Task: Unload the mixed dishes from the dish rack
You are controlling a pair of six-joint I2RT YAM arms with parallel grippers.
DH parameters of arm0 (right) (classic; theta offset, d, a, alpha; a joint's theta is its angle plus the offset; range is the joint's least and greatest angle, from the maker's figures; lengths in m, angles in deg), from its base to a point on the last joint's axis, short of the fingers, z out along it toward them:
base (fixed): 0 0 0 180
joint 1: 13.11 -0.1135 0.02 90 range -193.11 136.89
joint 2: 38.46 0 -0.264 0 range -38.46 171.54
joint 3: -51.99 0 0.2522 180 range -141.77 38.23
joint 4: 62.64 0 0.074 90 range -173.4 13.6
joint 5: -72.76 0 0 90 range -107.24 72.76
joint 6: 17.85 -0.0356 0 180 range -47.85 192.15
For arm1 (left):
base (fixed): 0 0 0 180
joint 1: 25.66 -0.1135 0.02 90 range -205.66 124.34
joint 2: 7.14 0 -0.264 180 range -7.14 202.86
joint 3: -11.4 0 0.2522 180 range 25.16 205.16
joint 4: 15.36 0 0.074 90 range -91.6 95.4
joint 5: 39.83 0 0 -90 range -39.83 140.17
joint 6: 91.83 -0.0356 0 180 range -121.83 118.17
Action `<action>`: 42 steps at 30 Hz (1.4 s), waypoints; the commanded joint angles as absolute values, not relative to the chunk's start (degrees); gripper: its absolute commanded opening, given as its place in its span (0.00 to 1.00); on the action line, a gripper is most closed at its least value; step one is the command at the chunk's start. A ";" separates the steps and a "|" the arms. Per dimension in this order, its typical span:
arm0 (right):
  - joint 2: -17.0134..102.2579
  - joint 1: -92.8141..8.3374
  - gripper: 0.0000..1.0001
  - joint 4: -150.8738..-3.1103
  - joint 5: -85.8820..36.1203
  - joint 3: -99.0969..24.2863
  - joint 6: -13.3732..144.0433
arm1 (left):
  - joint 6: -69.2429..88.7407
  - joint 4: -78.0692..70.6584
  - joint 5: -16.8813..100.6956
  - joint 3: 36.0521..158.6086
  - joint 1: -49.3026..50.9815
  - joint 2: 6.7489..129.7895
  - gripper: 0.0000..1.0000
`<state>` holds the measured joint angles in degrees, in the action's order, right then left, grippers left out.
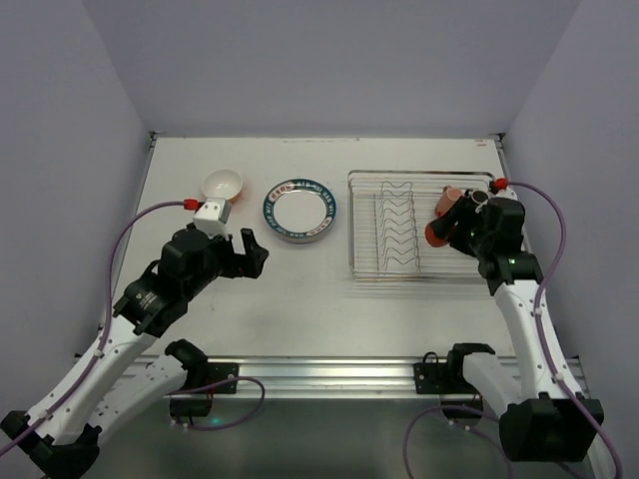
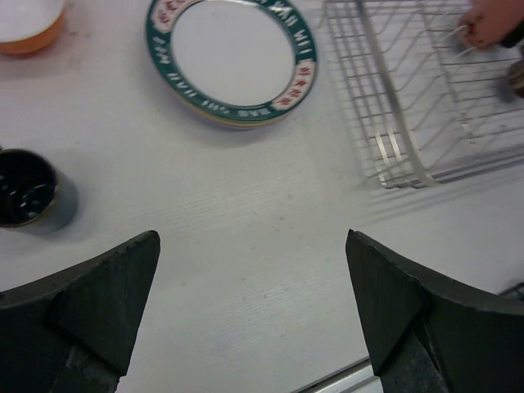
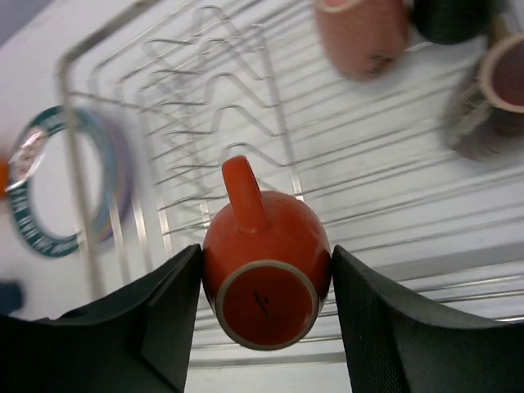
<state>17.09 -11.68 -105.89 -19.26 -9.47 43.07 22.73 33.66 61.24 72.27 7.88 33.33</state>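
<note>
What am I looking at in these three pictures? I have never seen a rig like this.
Two robot arms are bolted at the near edge of a white table. One picture looks down from above; the other two come from cameras on each arm's wrist. On the table lie a stack of plates topped by a dark-rimmed white one, an orange bowl, a dark mug and a wire dish rack that has mugs in it. The right end effector is closed on an orange mug above the rack. The left end effector is open, holding nothing, above bare table.
</note>
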 commanded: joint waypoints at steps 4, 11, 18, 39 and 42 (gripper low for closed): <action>10.42 -17.75 0.08 -86.72 -46.39 -7.48 33.41 | 32.07 3.90 28.05 66.32 8.27 27.59 1.00; 12.16 -30.50 0.07 -47.11 -52.93 0.51 13.54 | 42.38 -34.98 19.14 55.05 9.66 33.02 1.00; 19.37 -38.85 0.07 -27.09 -52.23 2.55 1.86 | 44.83 -46.23 21.68 55.22 13.45 41.02 1.00; 19.46 -49.85 0.07 -43.00 -40.27 1.40 -4.31 | 31.75 -38.34 29.95 60.67 21.01 44.89 0.62; 18.94 -49.94 0.07 -43.00 -40.09 1.49 -4.40 | 30.43 -37.90 30.13 60.76 21.53 44.81 0.43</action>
<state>20.43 -49.49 -44.63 -42.10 2.90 -3.73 33.83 -37.00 29.55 57.87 20.38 45.05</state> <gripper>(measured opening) 0.625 0.450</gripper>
